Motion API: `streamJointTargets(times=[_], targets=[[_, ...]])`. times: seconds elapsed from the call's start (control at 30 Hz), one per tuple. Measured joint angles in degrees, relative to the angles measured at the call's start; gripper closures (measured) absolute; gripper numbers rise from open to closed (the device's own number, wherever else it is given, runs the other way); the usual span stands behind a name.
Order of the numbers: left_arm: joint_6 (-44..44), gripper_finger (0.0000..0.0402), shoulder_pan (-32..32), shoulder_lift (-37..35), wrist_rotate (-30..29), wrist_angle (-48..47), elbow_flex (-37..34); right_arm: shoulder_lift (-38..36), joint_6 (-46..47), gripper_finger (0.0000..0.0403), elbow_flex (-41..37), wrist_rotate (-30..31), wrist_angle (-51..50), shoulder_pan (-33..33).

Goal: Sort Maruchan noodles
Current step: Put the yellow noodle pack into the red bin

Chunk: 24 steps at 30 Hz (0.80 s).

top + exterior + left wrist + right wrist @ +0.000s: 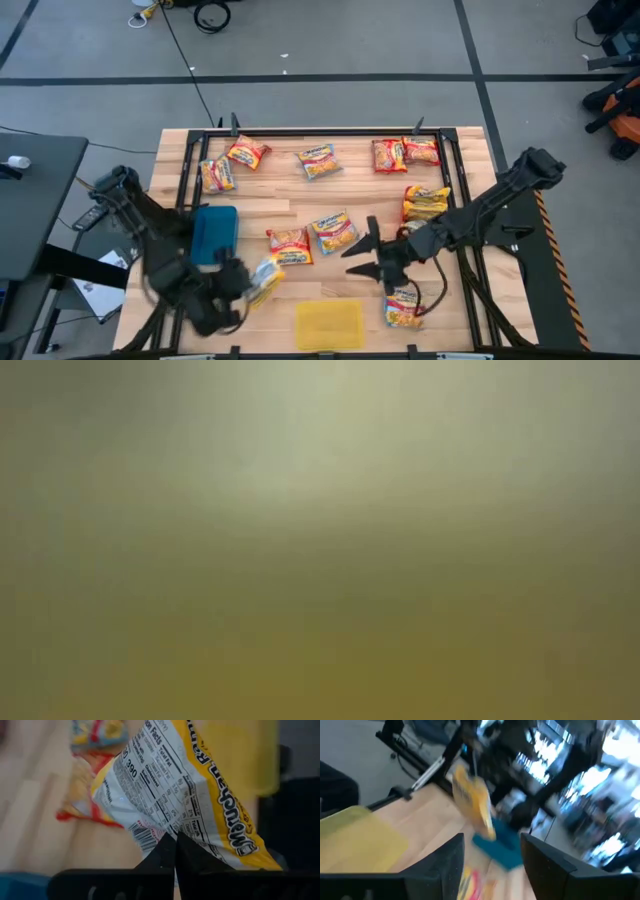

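Note:
Several Maruchan noodle packets lie flat on the wooden table: red-orange ones (pixel 390 155) (pixel 421 150) at the far edge, yellow-orange ones (pixel 318 160) (pixel 426 200) (pixel 335 232) and more at mid-table. My left gripper (pixel 245 287) (pixel 175 847), near the table's near-left corner, is shut on a yellow packet (pixel 266 279) (pixel 175 785) (pixel 472 802). My right gripper (pixel 358 255) (pixel 492 855) is open over mid-table, right of the packets (pixel 289 245), touching nothing. The low view shows only a yellowish blur. My left gripper pinches the yellow packet between its two fingers at one short sealed end, beside the barcode (pixel 150 837). The white nutrition side faces the wrist camera. In the right wrist view the packet hangs clear of the table, to the right of the blue tray.
A blue tray (pixel 213 235) (pixel 500 845) lies at the left by my left arm. A yellow tray (pixel 329 323) (pixel 360 835) lies at the near edge. One packet (pixel 404 307) lies near-right under my right arm. A black frame (pixel 300 130) borders the table.

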Motion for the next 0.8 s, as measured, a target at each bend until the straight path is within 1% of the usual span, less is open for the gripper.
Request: streamJointTargets(times=[0.07,0.13,0.27,0.37,0.47,0.53,0.63,0.8], targets=[[4.0,0.04,4.1,0.0,1.2,0.0,0.0,2.0,-2.8,0.0188,0.0,0.0,2.5,0.1],[9.6,0.0401,8.8,0.4,3.0,1.4,0.0,4.0,-3.4,0.0173,1.0,0.2,1.9,-0.4],[24.0,0.0401,17.9,0.8,7.6,9.5,0.0,8.0,-3.6,0.0141,2.7,0.8,1.0,-1.4],[32.0,0.0401,24.6,1.6,13.3,16.0,0.0,10.8,-5.7,0.0117,4.1,3.5,0.8,-1.7],[37.3,0.0401,30.0,3.4,17.4,19.0,0.0,12.5,-10.5,0.0096,5.0,7.4,0.3,-1.7],[39.9,0.0401,32.4,5.4,18.6,19.2,0.0,13.1,-11.7,0.0088,5.3,8.6,-0.2,-1.6],[43.8,0.0401,34.9,8.2,21.1,22.7,-0.1,13.0,-10.7,0.0086,5.5,8.9,-1.6,-2.1],[48.1,0.04,36.2,11.0,26.7,28.4,-0.1,13.0,-8.0,0.0095,5.5,8.2,-9.4,-4.1]])
